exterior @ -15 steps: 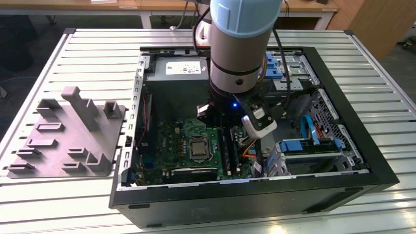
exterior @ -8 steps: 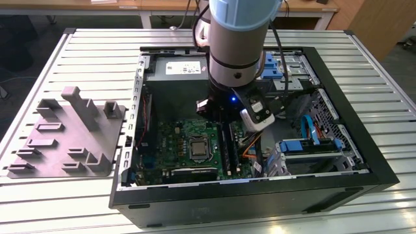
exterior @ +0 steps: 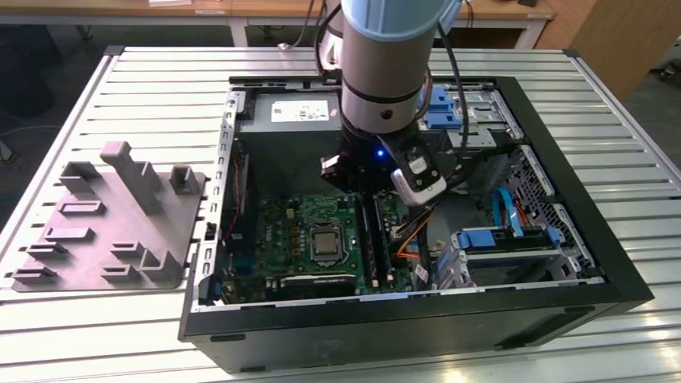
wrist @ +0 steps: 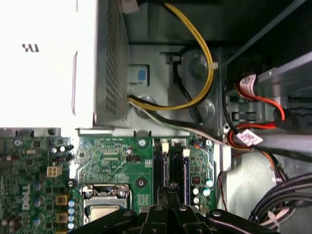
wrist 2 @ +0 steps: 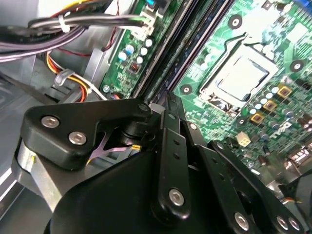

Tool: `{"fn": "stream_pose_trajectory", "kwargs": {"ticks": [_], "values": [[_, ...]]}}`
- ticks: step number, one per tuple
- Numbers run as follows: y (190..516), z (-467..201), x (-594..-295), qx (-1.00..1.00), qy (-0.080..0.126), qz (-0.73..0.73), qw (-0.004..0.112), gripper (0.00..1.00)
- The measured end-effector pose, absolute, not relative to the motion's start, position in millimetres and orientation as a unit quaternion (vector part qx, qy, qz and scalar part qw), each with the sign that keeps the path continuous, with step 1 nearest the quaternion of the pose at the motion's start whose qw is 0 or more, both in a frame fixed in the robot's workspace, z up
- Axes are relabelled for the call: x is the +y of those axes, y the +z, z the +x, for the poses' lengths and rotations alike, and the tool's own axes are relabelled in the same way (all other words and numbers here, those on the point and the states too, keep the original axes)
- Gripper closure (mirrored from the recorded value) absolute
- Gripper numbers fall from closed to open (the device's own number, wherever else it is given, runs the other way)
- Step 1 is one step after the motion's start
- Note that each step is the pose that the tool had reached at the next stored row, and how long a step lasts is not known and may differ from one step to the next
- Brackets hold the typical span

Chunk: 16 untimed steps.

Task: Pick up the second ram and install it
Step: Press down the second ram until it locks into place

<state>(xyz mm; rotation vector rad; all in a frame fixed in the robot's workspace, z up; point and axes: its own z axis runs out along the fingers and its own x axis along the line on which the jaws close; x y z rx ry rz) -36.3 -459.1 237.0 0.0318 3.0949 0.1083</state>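
Our hand (wrist: 170, 191) hangs low over the slots (wrist: 165, 168); it is shut and empty. The ram (wrist: 185, 170) seems to stand in a slot just beside it. A skewed press could bend it or crack the board (wrist: 107, 156). Farther off, the cable label (wrist: 248, 138) is unreadable.

Second ram (wrist: 185, 176): thin dark stick, seen edge-on, upright, seated in the slot area beside the CPU socket in the first wrist view. Sticker indiscernible.
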Motion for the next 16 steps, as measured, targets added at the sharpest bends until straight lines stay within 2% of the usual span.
{"fn": "stream_pose_trajectory", "kwargs": {"ticks": [16], "values": [[233,-36,-447,0.999,0.035,0.010,0.022,0.90]]}}
